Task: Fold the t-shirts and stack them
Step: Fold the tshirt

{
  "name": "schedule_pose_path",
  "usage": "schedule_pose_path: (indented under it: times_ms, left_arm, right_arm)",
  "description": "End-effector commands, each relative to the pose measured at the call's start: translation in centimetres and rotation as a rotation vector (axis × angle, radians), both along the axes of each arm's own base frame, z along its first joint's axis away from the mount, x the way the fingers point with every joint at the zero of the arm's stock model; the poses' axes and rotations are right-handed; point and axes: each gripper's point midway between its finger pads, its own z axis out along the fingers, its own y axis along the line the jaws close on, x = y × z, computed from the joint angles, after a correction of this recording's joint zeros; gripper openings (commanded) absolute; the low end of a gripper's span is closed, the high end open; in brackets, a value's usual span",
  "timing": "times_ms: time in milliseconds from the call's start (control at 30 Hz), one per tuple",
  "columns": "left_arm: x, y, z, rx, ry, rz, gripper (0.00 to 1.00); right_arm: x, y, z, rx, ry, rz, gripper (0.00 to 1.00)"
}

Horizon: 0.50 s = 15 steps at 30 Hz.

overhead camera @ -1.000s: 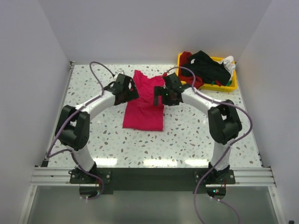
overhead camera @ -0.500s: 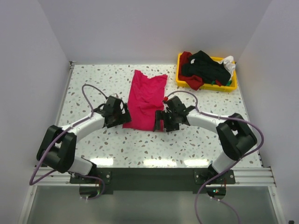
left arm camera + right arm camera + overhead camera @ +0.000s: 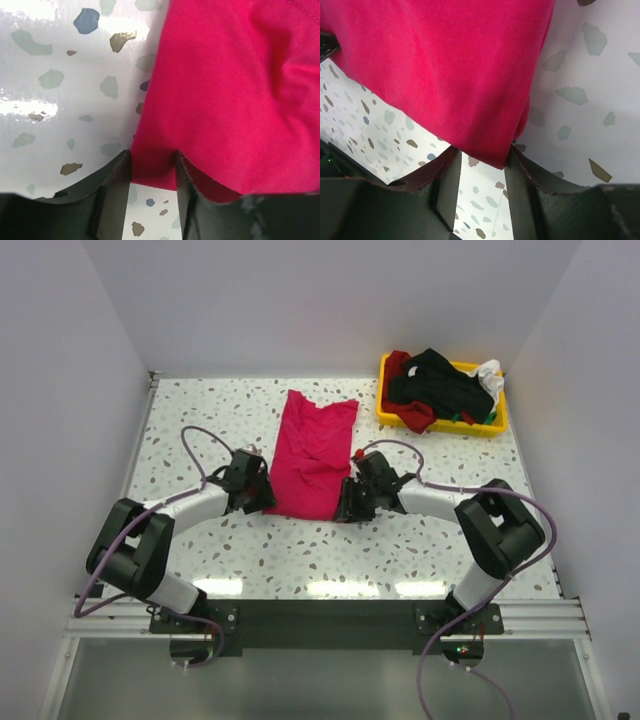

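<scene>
A crimson-pink t-shirt point(image 3: 315, 450) lies lengthwise in the middle of the speckled table, folded into a narrow strip. My left gripper point(image 3: 262, 502) is down at its near left corner and my right gripper point(image 3: 345, 508) at its near right corner. In the left wrist view the corner of the pink t-shirt point(image 3: 225, 90) reaches in between the two dark fingers point(image 3: 117, 185) of the left gripper point(image 3: 152, 165). In the right wrist view the pink t-shirt point(image 3: 445, 65) hangs its corner between the fingers point(image 3: 520, 185) of the right gripper point(image 3: 482, 160). Both jaws stand part-way closed, with table showing in the gap.
A yellow bin point(image 3: 500, 422) stands at the back right, heaped with black, dark red, white and green t-shirts point(image 3: 440, 385). White walls close in the table on the left, right and back.
Both arms came back from the shirt's far part to its near corners and lowered there. Both jaws have narrowed from wide open around the corners.
</scene>
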Motion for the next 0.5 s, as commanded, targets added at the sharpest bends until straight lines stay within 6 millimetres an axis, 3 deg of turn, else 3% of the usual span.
schedule_pose_path:
  times_ms: [0,33,100,133,167,233,300,367,400,467]
  left_arm:
    - [-0.1,-0.4,-1.2,-0.035,0.013,0.0,0.43]
    - [-0.5,-0.4,-1.6,-0.031,0.026,-0.002,0.4]
    - [-0.8,-0.1,-2.3,-0.017,0.048,0.003,0.21]
    - [-1.0,-0.2,-2.4,-0.018,0.054,-0.003,0.04]
    - [-1.2,0.0,-2.6,-0.014,0.06,-0.001,0.0]
    - [-2.2,-0.3,-2.5,-0.039,0.073,-0.023,0.0]
    - [-3.3,0.2,-1.9,-0.038,0.058,-0.026,0.0]
    - [-4.3,0.5,-1.3,-0.04,0.049,-0.034,0.0]
    - [-5.0,0.5,-0.2,-0.052,0.031,-0.046,0.0]
    - [-6.8,0.3,0.1,-0.068,0.046,-0.077,0.0]
  right_arm:
    - [0.7,-0.1,-0.7,-0.012,-0.013,-0.036,0.42]
    - [0.7,-0.3,-0.8,-0.016,-0.014,-0.04,0.39]
    - [0.6,-0.6,-1.1,-0.034,-0.012,-0.045,0.28]
    - [0.4,-0.7,-1.3,-0.035,-0.005,-0.044,0.21]
    - [0.3,-0.7,-1.2,-0.031,-0.004,-0.042,0.15]
    - [-0.6,-1.0,-0.9,-0.023,0.003,-0.037,0.0]
    - [-1.9,-1.9,-0.9,-0.045,0.019,-0.026,0.0]
    - [-3.2,-2.0,0.3,-0.033,0.007,0.001,0.0]
    - [-4.3,-2.2,0.3,-0.038,0.015,0.027,0.0]
    - [-7.0,-1.7,1.4,-0.047,0.019,0.111,0.0]
